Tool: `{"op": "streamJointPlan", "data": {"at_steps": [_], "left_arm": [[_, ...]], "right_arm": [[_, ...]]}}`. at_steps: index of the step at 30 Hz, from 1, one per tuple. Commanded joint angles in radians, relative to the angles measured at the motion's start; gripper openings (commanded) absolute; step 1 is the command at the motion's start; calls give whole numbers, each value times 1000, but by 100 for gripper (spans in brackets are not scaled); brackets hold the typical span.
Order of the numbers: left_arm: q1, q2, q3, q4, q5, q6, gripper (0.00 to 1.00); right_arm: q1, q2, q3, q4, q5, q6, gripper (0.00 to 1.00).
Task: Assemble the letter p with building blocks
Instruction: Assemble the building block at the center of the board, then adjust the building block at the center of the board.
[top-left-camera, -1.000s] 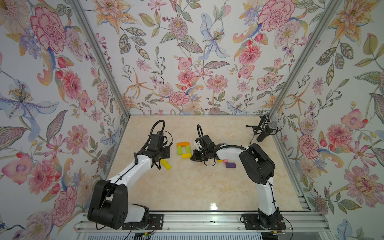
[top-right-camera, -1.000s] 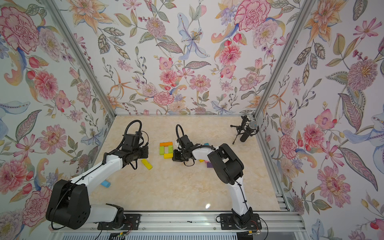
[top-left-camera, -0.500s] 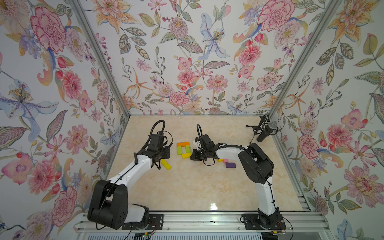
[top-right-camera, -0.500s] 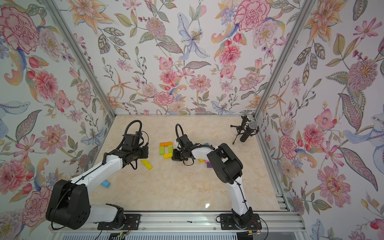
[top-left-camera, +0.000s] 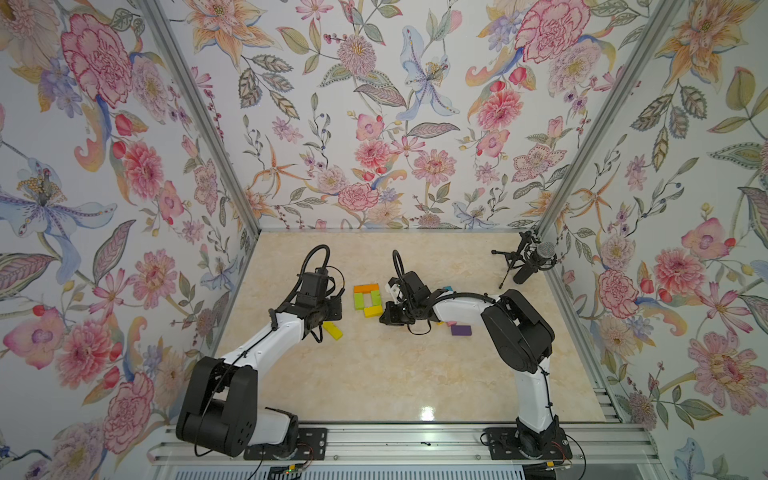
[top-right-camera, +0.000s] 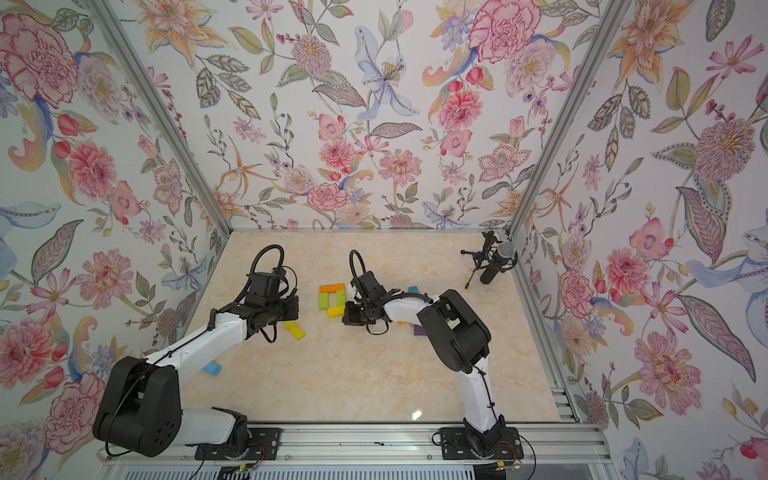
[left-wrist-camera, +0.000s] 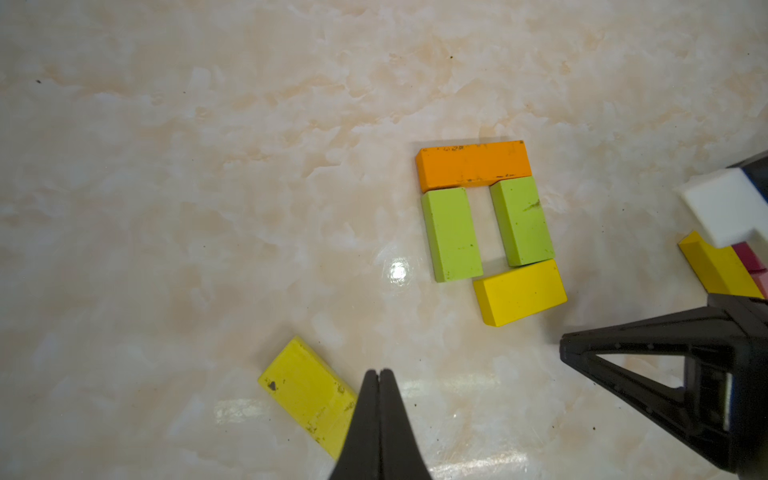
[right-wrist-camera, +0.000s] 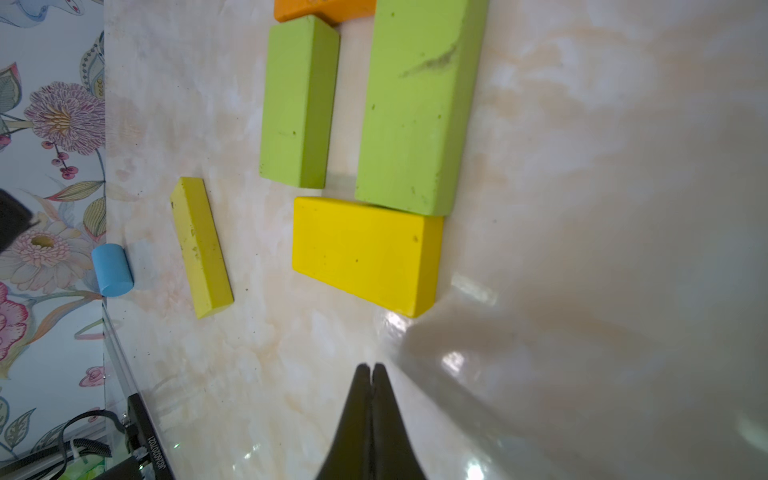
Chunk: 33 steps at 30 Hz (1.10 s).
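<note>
Figure: you are viewing a marbled bench (top-left-camera: 374, 374) on which 4 building blocks are forming a small hollow rectangle. An orange block (left-wrist-camera: 473, 165) is lying across the far end. The lime green block nearer your left arm (left-wrist-camera: 452, 233) and the lime green block nearer your right arm (left-wrist-camera: 523, 221) are running side by side beneath it, with a gap between them. A yellow block (left-wrist-camera: 520, 292) is sitting tilted against the end of the latter. A paler loose yellow block (left-wrist-camera: 305, 395) is lying askew, apart from the rectangle. Your left jaws are pressing fully together and gripping nothing, with their tips hanging over one end of that loose block. Your right jaws are likewise pressing together and carrying nothing, pointing near a corner of the tilted yellow block without touching it. A purple block (top-left-camera: 461, 330) and a pink block (top-left-camera: 451, 323) are lying beside your right arm, and a blue block (top-right-camera: 212, 368) is resting near your left arm.
</note>
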Motion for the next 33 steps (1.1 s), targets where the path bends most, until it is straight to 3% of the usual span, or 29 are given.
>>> {"op": "streamJointPlan", "data": {"at_steps": [1, 5, 15, 22, 29, 33], "left_arm": [[20, -25, -89, 103, 75, -153, 0], [22, -112, -163, 120, 46, -269, 0], [31, -166, -149, -62, -107, -410, 0], [82, -174, -189, -45, -68, -455, 0], [154, -80, -200, -14, 22, -451, 0], [162, -69, -211, 3, 19, -453, 0]], "right_arm": [[17, -18, 50, -20, -44, -34, 0], [27, 28, 144, -57, -86, -71, 0], [66, 196, 378, -127, -171, -88, 0], [96, 254, 431, -131, -187, -67, 0], [120, 282, 460, -133, -181, -51, 0], [128, 307, 481, -144, -178, -42, 0]]}}
